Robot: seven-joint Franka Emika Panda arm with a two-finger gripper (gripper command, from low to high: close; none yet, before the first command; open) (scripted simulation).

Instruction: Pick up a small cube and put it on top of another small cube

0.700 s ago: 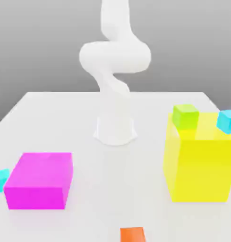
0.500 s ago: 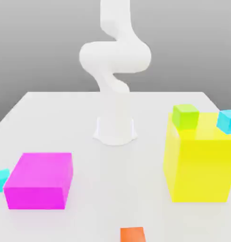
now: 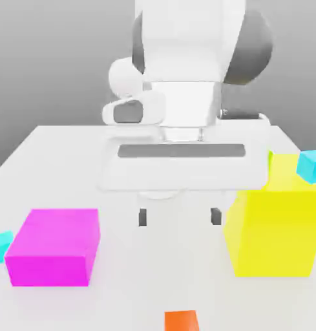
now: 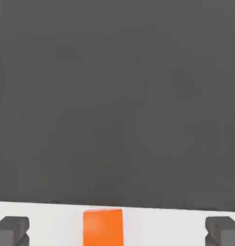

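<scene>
You see the small orange cube point(image 4: 103, 227) below and in front of the gripper's point(image 3: 179, 217) wide-apart fingers point(image 4: 11, 229), not touching them

On my white desk point(image 3: 57, 149) a magenta block point(image 3: 52, 247) sits toward the exterior view's left, with a small cyan cube point(image 3: 0, 244) just beside its left side. Toward the exterior view's right stands a taller yellow block point(image 3: 275, 233), well apart from the magenta one. A second small cyan cube point(image 3: 311, 165) shows at its upper right corner, near the picture's edge.
</scene>
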